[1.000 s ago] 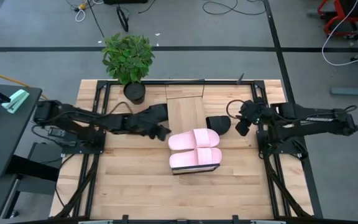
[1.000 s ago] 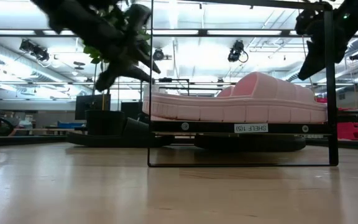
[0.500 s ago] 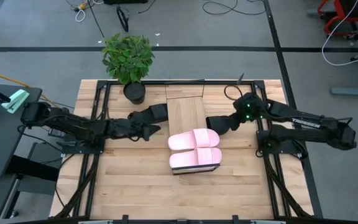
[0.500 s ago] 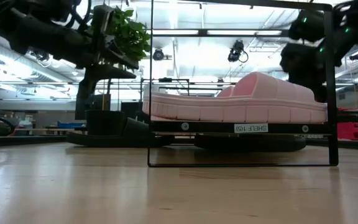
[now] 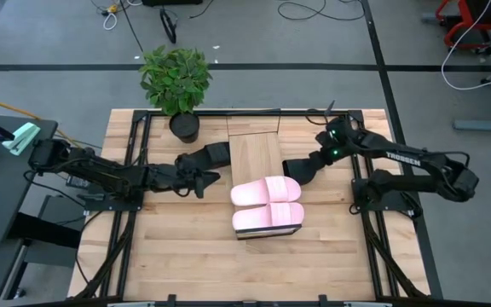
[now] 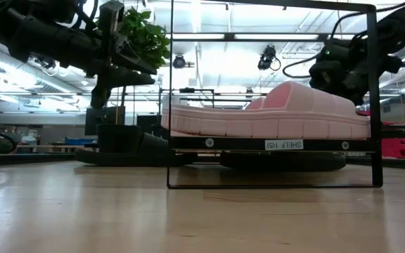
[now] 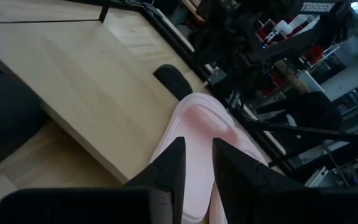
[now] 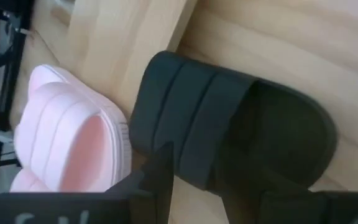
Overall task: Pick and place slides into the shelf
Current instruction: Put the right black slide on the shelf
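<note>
The shelf (image 5: 254, 147) is a narrow light-wood rack in the middle of the table. Two pale pink slides (image 5: 267, 205) lie side by side on its near end, and they also show in the low view (image 6: 266, 116). One black slide (image 5: 207, 155) lies on the table left of the shelf. The other black slide (image 5: 297, 169) lies right of it, sole down (image 8: 229, 124). My left gripper (image 5: 205, 182) (image 7: 199, 155) hovers open beside the shelf's left edge, holding nothing. My right gripper (image 5: 314, 162) (image 8: 204, 171) is open just over the right black slide's strap. My right gripper comes slanting down from the table's right at the black slide's wide strap (image 8: 185, 124), one finger (image 8: 157, 168) by the strap's edge. Whether the fingers touch it, I cannot tell. The slide lies flat on the table.
A potted plant (image 5: 176, 81) stands at the table's far edge, left of the shelf. Black frame rails run along the table's left side (image 5: 135, 196) and right side (image 5: 373, 213). Bare wood (image 5: 254, 264) lies near the front edge.
My left gripper has drawn back from the shelf's edge toward the table's left. My right gripper has swung toward the table's left and reached the right black slide, its arm shifting toward the far edge. The slides have not moved.
</note>
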You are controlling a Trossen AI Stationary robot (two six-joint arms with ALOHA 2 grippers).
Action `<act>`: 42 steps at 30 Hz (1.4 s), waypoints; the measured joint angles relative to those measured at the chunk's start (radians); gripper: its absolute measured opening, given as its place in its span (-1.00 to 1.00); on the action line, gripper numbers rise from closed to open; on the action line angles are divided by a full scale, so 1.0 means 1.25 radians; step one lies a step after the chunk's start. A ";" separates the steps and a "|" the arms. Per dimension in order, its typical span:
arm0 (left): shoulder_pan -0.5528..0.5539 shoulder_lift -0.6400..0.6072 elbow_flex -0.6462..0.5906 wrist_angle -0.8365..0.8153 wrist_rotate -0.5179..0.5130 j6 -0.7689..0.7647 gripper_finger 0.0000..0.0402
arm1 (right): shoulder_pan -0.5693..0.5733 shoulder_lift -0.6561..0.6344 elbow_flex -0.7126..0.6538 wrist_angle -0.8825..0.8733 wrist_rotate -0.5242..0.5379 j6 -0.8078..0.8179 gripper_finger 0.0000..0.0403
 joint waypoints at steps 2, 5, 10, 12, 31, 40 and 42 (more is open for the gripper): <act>0.000 0.000 0.000 -0.001 0.000 0.002 -0.60 | -0.005 0.024 0.000 0.009 -0.019 0.000 -0.40; 0.000 0.000 0.000 -0.001 0.000 0.003 -0.61 | -0.014 0.059 0.000 0.009 -0.023 -0.002 -0.40; 0.000 0.000 0.000 -0.001 0.000 0.003 -0.60 | -0.027 0.109 0.000 0.047 -0.024 -0.008 -0.40; 0.000 0.000 0.000 -0.001 0.000 0.003 -0.59 | -0.031 0.124 0.000 0.072 -0.030 -0.008 -0.40; 0.000 0.000 0.000 -0.002 0.000 0.002 -0.60 | -0.044 0.183 0.001 0.093 -0.066 -0.035 -0.40; 0.000 0.000 0.000 -0.003 0.000 0.002 -0.65 | -0.071 0.183 0.001 0.078 -0.065 -0.037 -0.40; 0.000 0.000 0.000 -0.003 0.000 0.002 -0.66 | -0.071 0.183 0.001 0.079 -0.071 -0.037 -0.40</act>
